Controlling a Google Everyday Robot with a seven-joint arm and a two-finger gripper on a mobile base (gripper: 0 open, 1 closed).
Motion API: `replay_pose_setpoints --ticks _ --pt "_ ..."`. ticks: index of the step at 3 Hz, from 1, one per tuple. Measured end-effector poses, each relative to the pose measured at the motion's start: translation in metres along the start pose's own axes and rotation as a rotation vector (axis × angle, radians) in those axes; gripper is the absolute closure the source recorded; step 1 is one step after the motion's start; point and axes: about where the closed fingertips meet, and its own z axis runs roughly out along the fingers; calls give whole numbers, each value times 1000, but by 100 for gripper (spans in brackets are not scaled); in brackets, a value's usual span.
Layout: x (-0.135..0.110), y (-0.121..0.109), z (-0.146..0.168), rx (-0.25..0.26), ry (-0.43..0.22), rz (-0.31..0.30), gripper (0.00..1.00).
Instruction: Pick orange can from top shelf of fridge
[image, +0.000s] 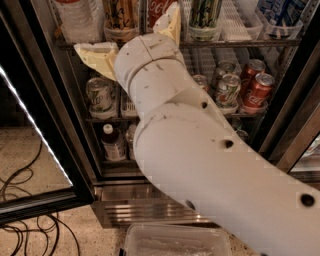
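**Arm and pincer at the fridge, read left to right from the orange can.** Far left of and below the orange can, the black-framed glass door (37, 150) is standing open, and dark cables (25, 210) are lying on the speckled floor beneath it. Just left of the can, a clear water bottle (75, 20) is standing on the same rack. The orange can (120, 15) itself is standing upright at the front of the top shelf (235, 44) of the fridge (120, 207).

The white arm (210, 165) is slanting across the fridge opening from far below and right of the can. It is bending at a thick joint and ending in a wrist directly beneath the can. The pincer (127, 30) is sitting at the shelf's front edge with its two cream fingers (97, 56) spread wide. One finger is lying below and left of the can, under the rack's edge. The other is pointing upward just right of the can, overlapping a red Coca-Cola can (159, 7). The pincer is gripping nothing; whether either finger is touching the orange can cannot be told.

Further right of the can, a green-and-black can (205, 12) and a white slotted tray (237, 20) are occupying the same shelf. Below and right of the can, red cans (256, 90) are sitting on the middle rack. Far below the can, a clear plastic bin (170, 242) is lying at the frame's bottom edge.
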Motion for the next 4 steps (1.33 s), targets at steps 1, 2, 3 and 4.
replay_pose_setpoints --ticks 1,2,3,4 --pt "-6 13 14 19 -48 23 0" --pt "-10 22 32 35 -86 45 0" --pt "-1 29 53 26 -76 86 1" --pt "6 34 60 -2 -49 107 1"
